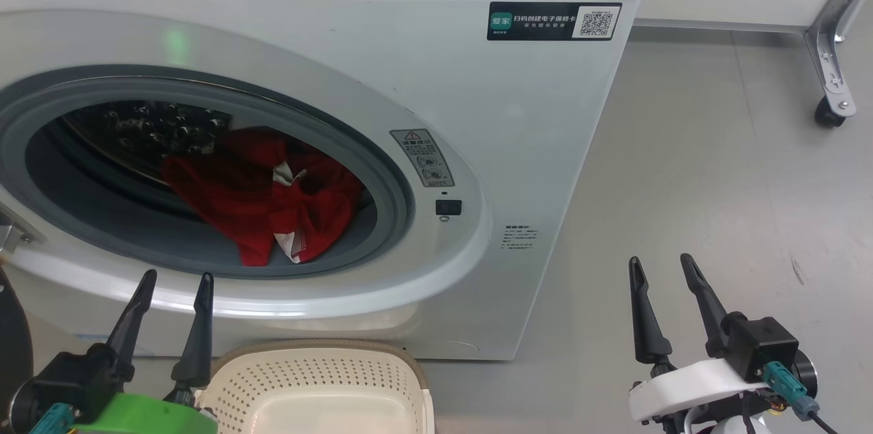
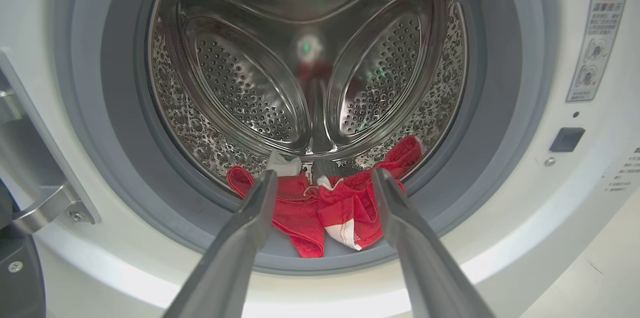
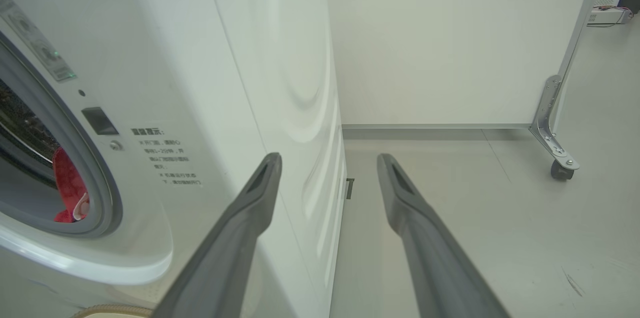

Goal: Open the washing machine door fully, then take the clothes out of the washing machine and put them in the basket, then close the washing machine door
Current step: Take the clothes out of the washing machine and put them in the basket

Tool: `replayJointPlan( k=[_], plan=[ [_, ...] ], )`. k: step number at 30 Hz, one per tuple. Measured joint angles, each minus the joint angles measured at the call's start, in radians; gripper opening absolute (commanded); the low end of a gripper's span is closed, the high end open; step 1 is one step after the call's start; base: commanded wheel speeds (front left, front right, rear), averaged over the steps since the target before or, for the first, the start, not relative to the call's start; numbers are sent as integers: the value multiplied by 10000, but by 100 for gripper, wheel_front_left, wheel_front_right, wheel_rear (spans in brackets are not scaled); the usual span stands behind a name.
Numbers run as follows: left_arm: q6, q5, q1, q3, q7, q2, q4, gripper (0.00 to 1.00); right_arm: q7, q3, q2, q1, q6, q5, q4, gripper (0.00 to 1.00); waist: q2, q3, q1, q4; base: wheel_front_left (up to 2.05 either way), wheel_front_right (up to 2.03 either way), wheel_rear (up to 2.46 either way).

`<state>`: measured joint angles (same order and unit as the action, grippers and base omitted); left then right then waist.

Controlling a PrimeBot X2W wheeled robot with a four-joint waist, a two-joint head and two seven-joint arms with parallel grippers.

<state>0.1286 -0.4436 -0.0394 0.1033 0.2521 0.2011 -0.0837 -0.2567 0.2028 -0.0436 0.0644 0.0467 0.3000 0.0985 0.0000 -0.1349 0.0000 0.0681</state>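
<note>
1. The clothes (image 1: 266,205) are one crumpled heap. How many garments are in it, I cannot tell.
2. The heap is bright red with some white trim and a small white piece. It lies at the bottom front of the steel drum (image 2: 310,58), and one fold hangs over the grey rubber ring (image 2: 125,158).
3. There is one washing machine (image 1: 518,134), a white box with a round opening. It carries one black QR sticker (image 1: 554,20) at the top right and one grey warning label (image 1: 423,157) beside the ring.
4. The washing machine door (image 1: 12,345) is swung open. Only its dark edge is seen at the far left, next to a metal hinge (image 2: 47,205).
5. One basket (image 1: 320,345), cream with many small holes and a brown rim, stands on the floor just in front of the machine, below the opening.
6. The left gripper (image 1: 177,276) is just beside the basket on its left. Its two fingers are spread wide and hold nothing; they point at the clothes, apart from them.
7. The right gripper (image 1: 660,258) hangs over the grey floor, right of the machine. Its two fingers also stand wide and hold nothing.
8. One metal leg (image 1: 829,65) with one small wheel stands at the far right.
</note>
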Motion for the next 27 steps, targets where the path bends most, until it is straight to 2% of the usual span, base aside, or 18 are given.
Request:
replayJointPlan(
  k=[12, 20, 27],
  plan=[
    [0, 0, -7, 349, 0, 8, -347, 100, 0, 109, -2, 0, -4, -35, 44, 100, 0, -26, 0, -60, 0, 0, 0],
    [0, -2, 58, 840, 0, 360, -940, 100, 0, 330, -2, -131, -6, -35, 19, 100, 0, -296, 0, -254, 0, 0, 0],
    [0, -232, 955, 1070, -201, 650, -1722, 100, 0, 523, -6, -275, 65, -35, -84, 100, 0, -654, 0, -650, 0, 0, 0]
  ],
)
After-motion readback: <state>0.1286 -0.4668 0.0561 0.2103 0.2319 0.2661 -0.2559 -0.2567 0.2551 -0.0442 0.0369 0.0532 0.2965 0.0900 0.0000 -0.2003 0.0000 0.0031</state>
